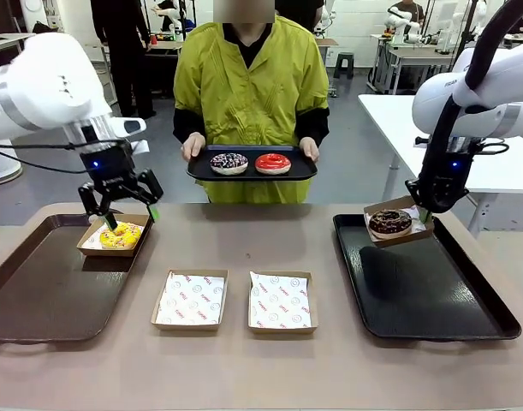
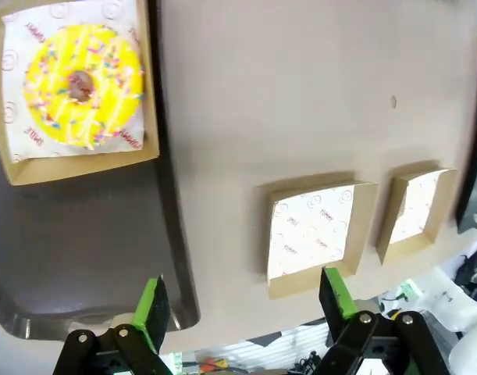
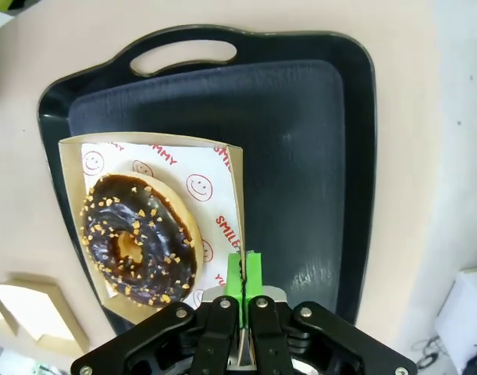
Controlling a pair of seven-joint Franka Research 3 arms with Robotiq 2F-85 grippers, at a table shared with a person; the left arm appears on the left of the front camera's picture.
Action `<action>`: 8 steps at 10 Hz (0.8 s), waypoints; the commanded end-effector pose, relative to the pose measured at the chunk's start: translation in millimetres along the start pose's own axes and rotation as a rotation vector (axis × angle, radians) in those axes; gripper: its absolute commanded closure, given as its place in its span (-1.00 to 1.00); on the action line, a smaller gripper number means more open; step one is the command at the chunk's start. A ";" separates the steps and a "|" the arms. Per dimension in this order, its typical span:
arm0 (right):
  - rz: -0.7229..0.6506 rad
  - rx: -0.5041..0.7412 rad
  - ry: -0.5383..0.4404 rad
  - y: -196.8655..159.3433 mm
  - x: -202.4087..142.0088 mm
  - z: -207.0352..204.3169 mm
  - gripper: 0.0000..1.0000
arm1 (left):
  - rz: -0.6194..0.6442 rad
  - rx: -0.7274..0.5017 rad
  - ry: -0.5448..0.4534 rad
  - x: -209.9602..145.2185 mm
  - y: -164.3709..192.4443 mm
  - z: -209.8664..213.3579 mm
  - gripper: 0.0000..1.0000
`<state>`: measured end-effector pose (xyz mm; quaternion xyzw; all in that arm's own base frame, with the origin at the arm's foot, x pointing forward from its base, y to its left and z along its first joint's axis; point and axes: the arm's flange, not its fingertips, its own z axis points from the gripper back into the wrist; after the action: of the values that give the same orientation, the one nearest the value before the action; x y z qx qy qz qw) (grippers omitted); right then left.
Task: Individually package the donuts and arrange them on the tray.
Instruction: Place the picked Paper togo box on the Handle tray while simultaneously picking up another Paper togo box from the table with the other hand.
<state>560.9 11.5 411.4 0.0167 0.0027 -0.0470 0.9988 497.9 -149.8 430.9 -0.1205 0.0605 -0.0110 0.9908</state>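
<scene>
Beige table (image 1: 261,368) is stretching away from me toward a person in a yellow-green top at the far edge, who is holding a small black serving tray (image 1: 199,169) with a hand (image 1: 193,147) at each end; on it a sprinkled donut (image 1: 228,163) is lying at the left end and a red donut (image 1: 272,163) at the right end, side by side.

At the table's left edge a brown tray (image 1: 38,300) is lying; in its far right corner the left-hand box (image 1: 92,248) is sitting with the yellow donut (image 1: 120,235) inside on printed paper. I am seeing my left claw (image 1: 131,217) hanging well above the table, on the near side of that box and to its right, its fingers spread wide and gripping nothing; from its wrist camera the left claw (image 2: 244,301) is showing both green pads well apart, with the yellow donut (image 2: 82,86) off beyond them.

Toward the table's right edge a black tray (image 1: 424,300) is lying; my right claw (image 1: 425,214) is pinching fully closed on one wall of the right-hand box (image 1: 413,236), which is hanging slightly tilted over the tray's far left corner and carrying the chocolate donut (image 1: 389,223); I cannot tell whether the box is touching the tray.

Around the middle of the table, between the two big trays, two empty boxes (image 1: 190,300) are sitting side by side, apart.
</scene>
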 end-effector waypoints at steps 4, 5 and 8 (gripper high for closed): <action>0.002 0.004 0.002 3.1 2.6 -1.7 0.97 | -0.043 0.126 -0.058 -34.2 -30.4 -58.4 -1.00; 0.002 0.004 0.002 3.1 2.6 -1.7 0.97 | -0.054 0.135 -0.070 -38.2 -37.0 -68.0 -1.00; 0.002 0.004 0.002 3.1 2.6 -1.7 0.97 | -0.083 0.100 -0.037 -35.7 -37.4 -70.2 -1.00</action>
<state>566.7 15.5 408.3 0.0194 0.0047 -0.0453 0.9988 450.6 -204.9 375.5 -0.0727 0.0367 -0.0564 0.9951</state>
